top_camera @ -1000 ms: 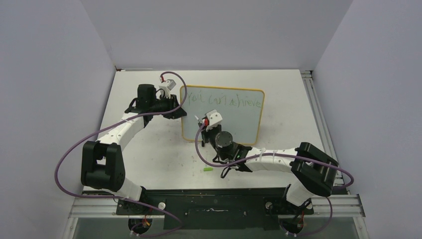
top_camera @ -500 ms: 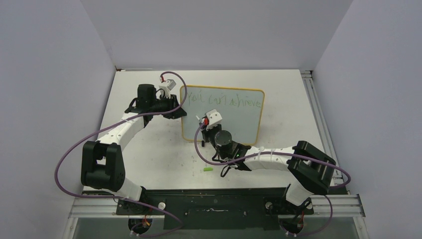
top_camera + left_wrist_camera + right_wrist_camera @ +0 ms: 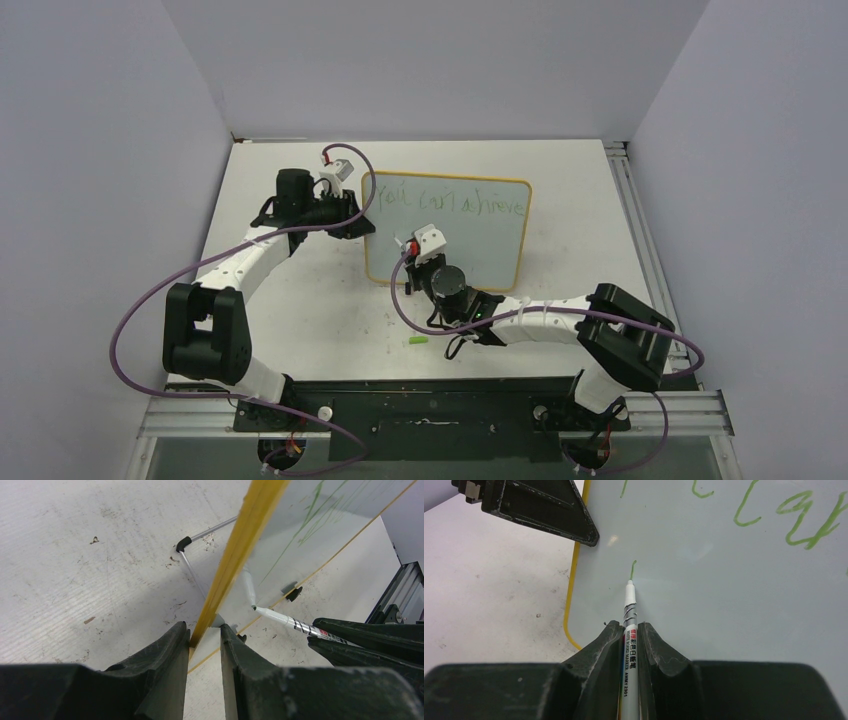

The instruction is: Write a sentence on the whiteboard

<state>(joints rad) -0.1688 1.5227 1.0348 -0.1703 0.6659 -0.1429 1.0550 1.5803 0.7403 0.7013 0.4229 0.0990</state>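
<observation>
Over the last second the right arm has edged slightly leftward. The whiteboard (image 3: 480, 245) stands propped on the table (image 3: 300, 300), its yellow left edge pinched in the left gripper's (image 3: 205, 630) narrow jaws. The right gripper (image 3: 629, 632) clamps a white marker (image 3: 629, 605), tip touching the board below the sentence (image 3: 455, 203) along its top. A green cap (image 3: 418, 341) lies apart.

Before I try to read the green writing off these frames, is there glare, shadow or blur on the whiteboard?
Top external: even light, no obvious glare on the whiteboard, the sentence thin but readable. Right wrist: one small bright spot up-left of the marker tip, strokes sharp. Left wrist: the glossy surface mirrors the marker, and a soft shadow lies on the table beside it.
</observation>
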